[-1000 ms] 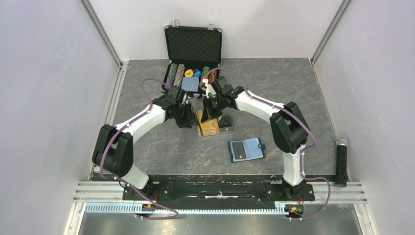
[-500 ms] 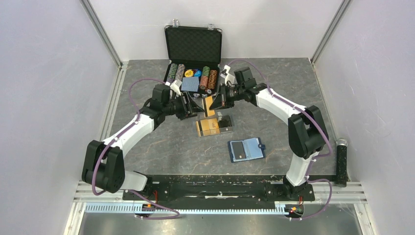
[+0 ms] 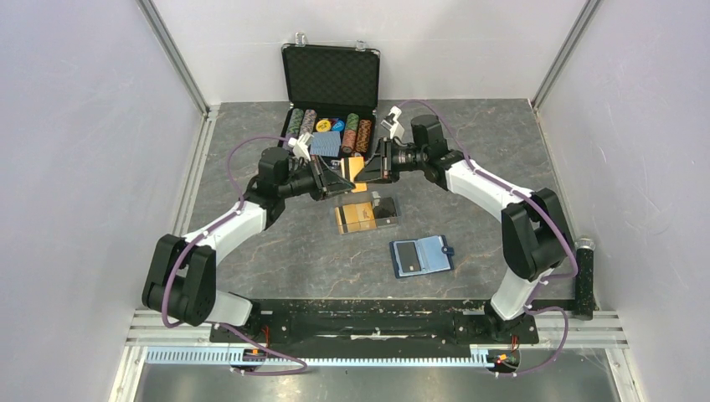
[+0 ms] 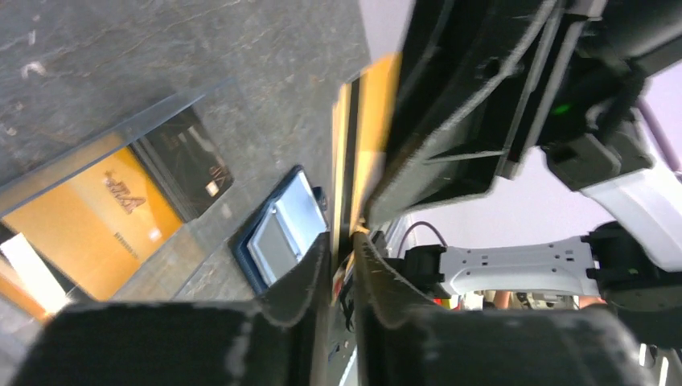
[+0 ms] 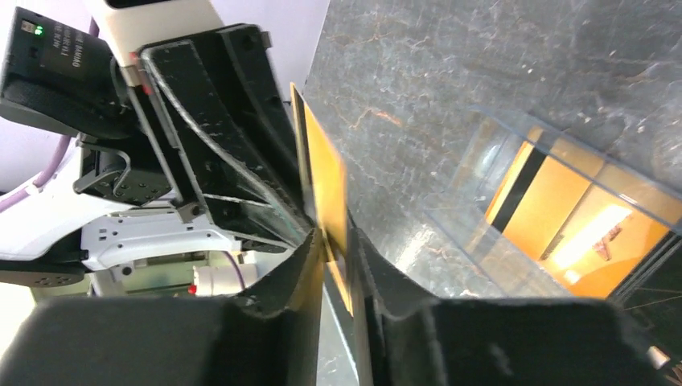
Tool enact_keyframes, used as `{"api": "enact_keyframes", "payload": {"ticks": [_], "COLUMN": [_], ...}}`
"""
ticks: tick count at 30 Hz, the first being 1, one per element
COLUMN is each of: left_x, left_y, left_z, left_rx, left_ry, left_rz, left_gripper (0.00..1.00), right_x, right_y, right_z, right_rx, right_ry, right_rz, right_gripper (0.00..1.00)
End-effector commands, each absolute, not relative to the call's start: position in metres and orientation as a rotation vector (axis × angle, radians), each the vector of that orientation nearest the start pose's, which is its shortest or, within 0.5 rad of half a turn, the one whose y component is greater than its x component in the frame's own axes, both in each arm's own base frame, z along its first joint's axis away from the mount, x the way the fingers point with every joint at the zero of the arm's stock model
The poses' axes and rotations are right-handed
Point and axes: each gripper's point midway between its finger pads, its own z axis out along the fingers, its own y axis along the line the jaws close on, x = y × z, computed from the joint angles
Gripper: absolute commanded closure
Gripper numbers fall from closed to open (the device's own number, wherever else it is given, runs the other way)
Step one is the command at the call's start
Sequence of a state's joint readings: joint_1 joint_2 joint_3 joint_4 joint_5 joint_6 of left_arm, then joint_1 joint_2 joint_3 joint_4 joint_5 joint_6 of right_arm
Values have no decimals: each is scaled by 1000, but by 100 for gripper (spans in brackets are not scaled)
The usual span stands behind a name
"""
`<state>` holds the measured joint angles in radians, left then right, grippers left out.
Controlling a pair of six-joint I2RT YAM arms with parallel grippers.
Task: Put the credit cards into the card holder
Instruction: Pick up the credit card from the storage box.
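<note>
- Above the tray [image 3: 387,219]: upright gold card [image 3: 358,170] between right pincer's opening fingers; left pincer [image 3: 343,178] astride it, grip unclear.
- Nearward-right: open card holder [image 3: 423,255], closer to right arm [image 3: 490,191].

the tray [image 3: 398,214] of cards [image 3: 358,218] sits behind the card holder [image 3: 421,255], before the briefcase [image 3: 331,75].

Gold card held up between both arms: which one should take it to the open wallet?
Right, probably. The left end effector is closing on the gold card and the right end effector is opening, but the wallet lies open on the side of the right arm, nearer its base.
</note>
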<state>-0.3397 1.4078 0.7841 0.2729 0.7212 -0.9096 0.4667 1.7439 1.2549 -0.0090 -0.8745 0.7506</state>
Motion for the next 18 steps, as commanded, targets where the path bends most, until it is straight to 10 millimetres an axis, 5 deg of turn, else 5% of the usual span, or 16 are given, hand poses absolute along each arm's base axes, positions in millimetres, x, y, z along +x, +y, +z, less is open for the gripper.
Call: {"api": "enact_keyframes", "payload": {"ticks": [1,4,8,11,15,18], "left_x": [305,304,301,298,295,295], "left_y": [-266,-266,-262,-260,-258,-256], "left_z": [223,222,217,214,213,212], "left_rx": [10,16,32,55,65,51], "left_ry": [2021,2033,2079,2110,2120,2116], "left_rz": [-1594,-1587,-1536,-1499,-1480,-1467], "left_gripper": [95,98,98,98,98,98], "right_x": [320,324,330,333,334,335], "right_y": [334,331,326,325,327,327], "right_z": [232,229,230,227,224,223], "right_rx": [-357,-336,-317,-307,-302,-308], "right_ry": [2164,2163,2159,2170,2187,2194], "right_rz": [1635,1593,1538,1524,1533,1524], "right_gripper": [68,41,22,23,43,47]}}
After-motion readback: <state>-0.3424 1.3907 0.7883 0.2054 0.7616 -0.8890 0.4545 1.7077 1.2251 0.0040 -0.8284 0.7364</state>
